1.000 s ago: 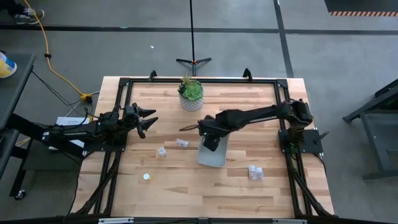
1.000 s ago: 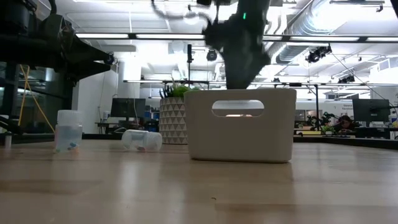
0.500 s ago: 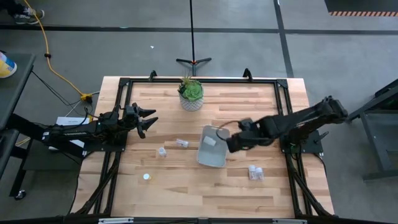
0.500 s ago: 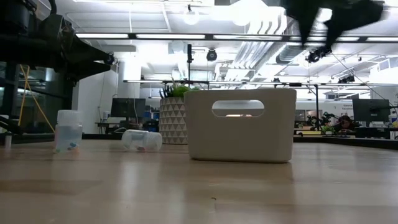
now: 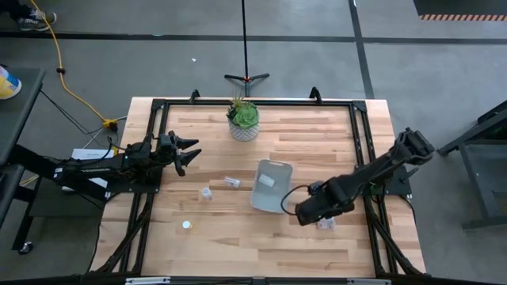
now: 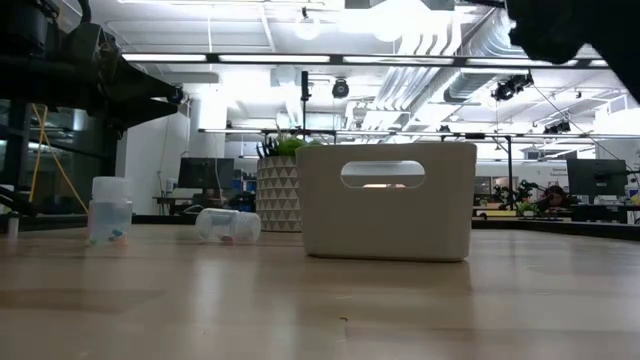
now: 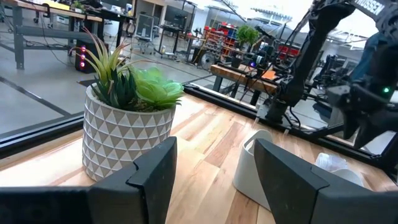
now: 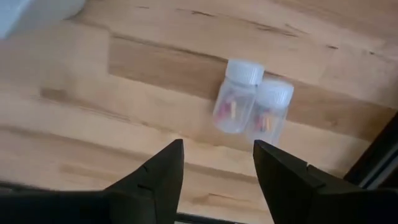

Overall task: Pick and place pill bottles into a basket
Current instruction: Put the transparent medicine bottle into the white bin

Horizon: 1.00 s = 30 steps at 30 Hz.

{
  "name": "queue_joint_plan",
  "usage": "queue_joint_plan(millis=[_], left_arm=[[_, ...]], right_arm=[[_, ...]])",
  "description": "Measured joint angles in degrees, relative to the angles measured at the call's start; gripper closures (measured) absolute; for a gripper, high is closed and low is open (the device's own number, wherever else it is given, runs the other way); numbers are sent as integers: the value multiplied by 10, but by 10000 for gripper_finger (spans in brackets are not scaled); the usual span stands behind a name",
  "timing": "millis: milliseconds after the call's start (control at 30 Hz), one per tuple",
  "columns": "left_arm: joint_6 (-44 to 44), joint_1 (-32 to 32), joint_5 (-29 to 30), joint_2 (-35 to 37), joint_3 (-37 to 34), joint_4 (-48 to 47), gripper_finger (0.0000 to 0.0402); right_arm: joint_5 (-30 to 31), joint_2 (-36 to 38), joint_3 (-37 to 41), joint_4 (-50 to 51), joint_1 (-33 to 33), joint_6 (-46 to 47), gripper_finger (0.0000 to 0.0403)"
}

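The pale basket (image 5: 271, 196) stands mid-table with one pill bottle (image 5: 268, 180) lying in it. Two pill bottles (image 8: 252, 106) lie side by side on the wood near the table's right edge, partly hidden under my right arm in the high view (image 5: 325, 223). My right gripper (image 5: 307, 212) hangs open above the table just left of them, fingers pointing down (image 8: 217, 180). Further bottles sit left of the basket: one lying (image 5: 231, 182), one upright (image 5: 206, 193); a small white disc lies nearer the front (image 5: 186, 225). My left gripper (image 5: 188, 150) waits open at the left.
A white-potted green plant (image 5: 243, 119) stands at the back, behind the basket. Black frame rails (image 5: 360, 150) run along the table's edges. Bare wood lies in front of the basket. The low view shows the basket's handle slot (image 6: 382, 174) and the two left bottles (image 6: 110, 210).
My right gripper has gone from over the basket toward the table's right edge, then toward the near edge, and now hangs by the pair of bottles. A bottle shows lying in the basket where the gripper was.
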<state>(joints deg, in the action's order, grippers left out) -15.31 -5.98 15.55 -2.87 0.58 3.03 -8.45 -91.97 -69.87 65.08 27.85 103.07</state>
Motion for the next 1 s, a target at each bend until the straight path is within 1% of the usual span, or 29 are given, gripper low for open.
queue_joint_plan(millis=[167,300,500,833,1000], left_arm=[[0,0,0,0,0,0,151],[0,0,0,0,0,0,151],[0,0,0,0,0,0,151],[0,0,0,0,0,0,151],[0,0,0,0,0,0,151]], right_arm=[[30,-39,0,4,1,-12,183],[50,-68,0,7,0,-21,171],[52,-108,0,11,4,-28,173],[62,-152,0,33,7,-30,174],[45,-156,31,-20,7,-24,175]])
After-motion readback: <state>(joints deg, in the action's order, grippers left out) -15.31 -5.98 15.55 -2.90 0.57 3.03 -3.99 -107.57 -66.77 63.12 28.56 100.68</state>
